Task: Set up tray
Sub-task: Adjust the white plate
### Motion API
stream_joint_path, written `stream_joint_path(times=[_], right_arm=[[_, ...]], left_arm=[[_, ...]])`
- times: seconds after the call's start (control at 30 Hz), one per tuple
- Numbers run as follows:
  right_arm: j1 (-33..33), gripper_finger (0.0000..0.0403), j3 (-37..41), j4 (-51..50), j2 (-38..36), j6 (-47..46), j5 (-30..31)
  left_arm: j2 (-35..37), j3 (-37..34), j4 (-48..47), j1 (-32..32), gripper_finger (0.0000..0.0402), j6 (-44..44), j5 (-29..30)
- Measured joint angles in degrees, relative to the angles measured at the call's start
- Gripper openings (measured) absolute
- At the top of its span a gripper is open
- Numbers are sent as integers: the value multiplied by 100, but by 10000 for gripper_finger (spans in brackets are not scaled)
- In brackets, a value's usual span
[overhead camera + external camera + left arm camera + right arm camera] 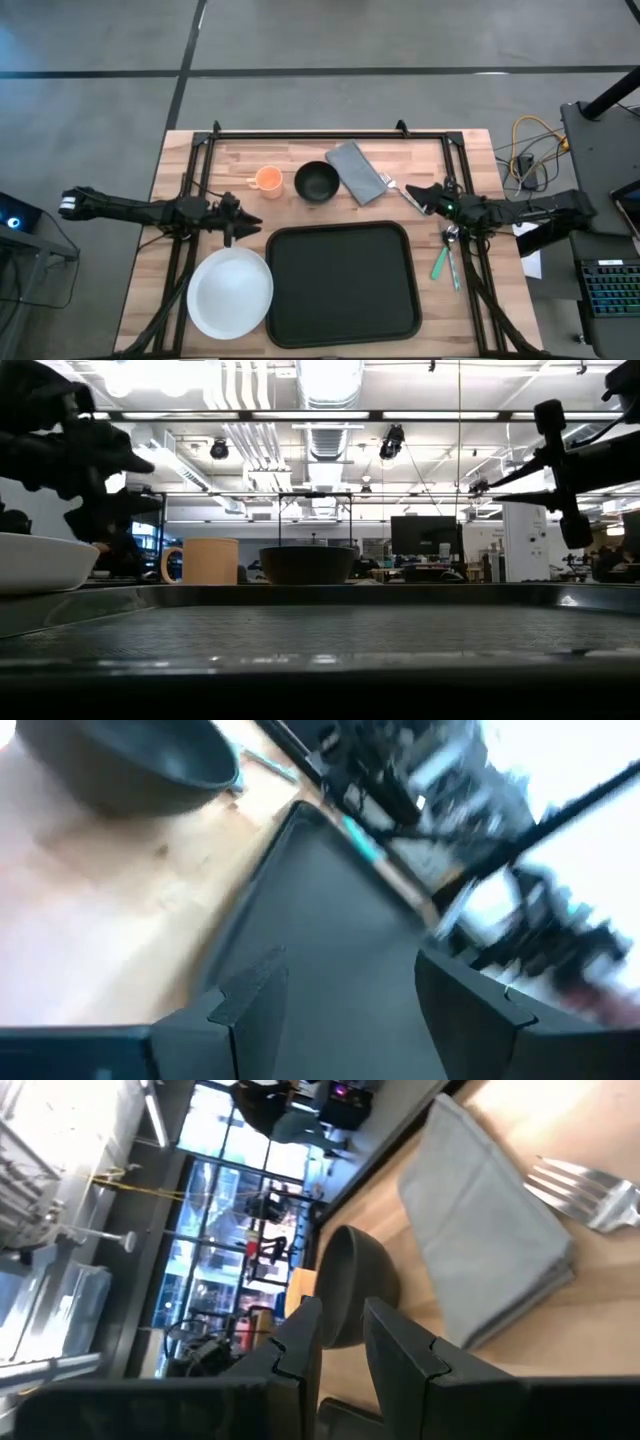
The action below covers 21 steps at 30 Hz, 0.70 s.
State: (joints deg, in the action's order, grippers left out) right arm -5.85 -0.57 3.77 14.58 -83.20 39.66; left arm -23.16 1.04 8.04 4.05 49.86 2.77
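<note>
The black rectangular tray (340,283) lies flat on the wooden table, toward its near edge; it also fills the foreground in the low view (320,630). My left gripper (245,222) hovers open beside the tray's far left corner (300,815), above the white plate's (230,290) far rim. Its fingers (345,1010) hold nothing. My right gripper (425,195) hangs over the table beyond the tray's far right corner, near the fork (403,190). Its fingers (345,1345) stand a narrow gap apart with nothing between them.
An orange cup (268,180), a black bowl (317,182) and a grey napkin (355,172) stand in a row along the far side. Cutlery with a green handle (445,258) lies right of the tray. A black frame (330,135) borders the table.
</note>
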Motion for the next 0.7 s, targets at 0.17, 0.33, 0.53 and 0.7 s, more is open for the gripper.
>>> stream_joint_path(times=[0.17,0.33,0.53,0.7], right_arm=[[0,68,1,2,261,-118,-2],[0,68,0,2,413,-95,-2],[0,68,0,2,477,201,-2],[0,68,-1,2,475,266,-1]], left_arm=[[-2,0,45,0,199,1337,171],[0,4,254,-4,199,1692,677],[-4,151,278,0,199,1972,787],[-7,293,399,2,199,2161,581]])
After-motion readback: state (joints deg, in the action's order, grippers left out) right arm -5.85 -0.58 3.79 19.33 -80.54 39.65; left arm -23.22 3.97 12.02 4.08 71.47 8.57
